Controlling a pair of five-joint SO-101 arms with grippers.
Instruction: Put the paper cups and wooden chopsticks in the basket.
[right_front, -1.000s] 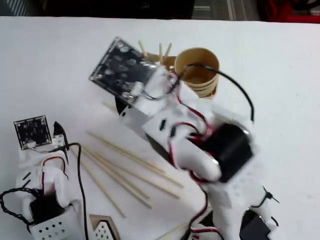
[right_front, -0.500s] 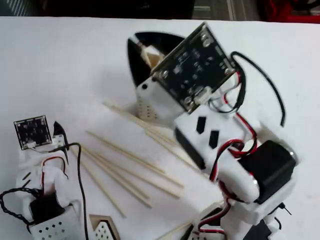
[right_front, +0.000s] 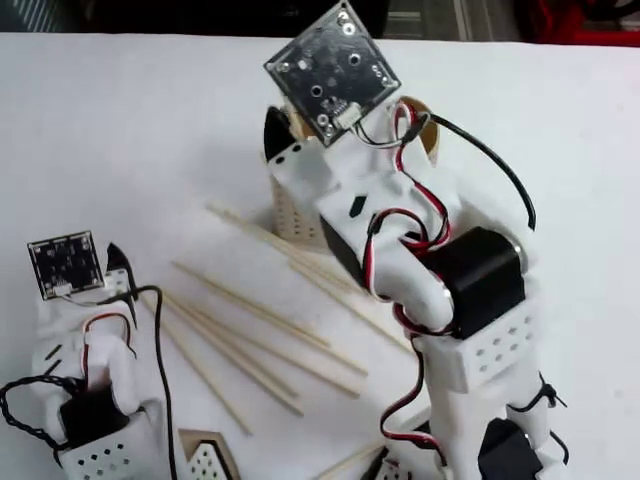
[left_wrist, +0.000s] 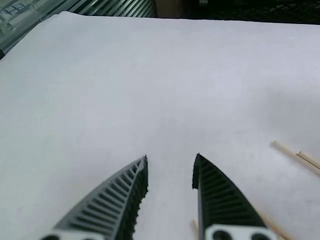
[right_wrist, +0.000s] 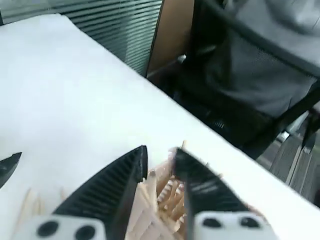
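Note:
Several wooden chopsticks (right_front: 262, 338) lie loose on the white table (right_front: 120, 130), fanned out between the two arms. A tan paper cup (right_front: 428, 124) stands at the back, mostly hidden behind my right arm and its cables. My right gripper (right_front: 283, 132) hangs over the table just left of the cup. In the right wrist view its fingers (right_wrist: 159, 150) are apart, with a bundle of chopsticks (right_wrist: 161, 196) standing in a holder visible between them. My left gripper (right_front: 115, 258) rests low at the front left, open and empty (left_wrist: 170, 158), with one chopstick (left_wrist: 298, 156) off to its side.
The right arm's body (right_front: 470, 300) stands over the right half of the table and covers some chopstick ends. A dark office chair (right_wrist: 250, 85) stands beyond the table's far edge. Bare table stretches across the back left.
My right arm swung and lifted its wrist: the camera board moved from left of the cup to up at the back, and the arm now hides most of the cup. The left arm stayed still.

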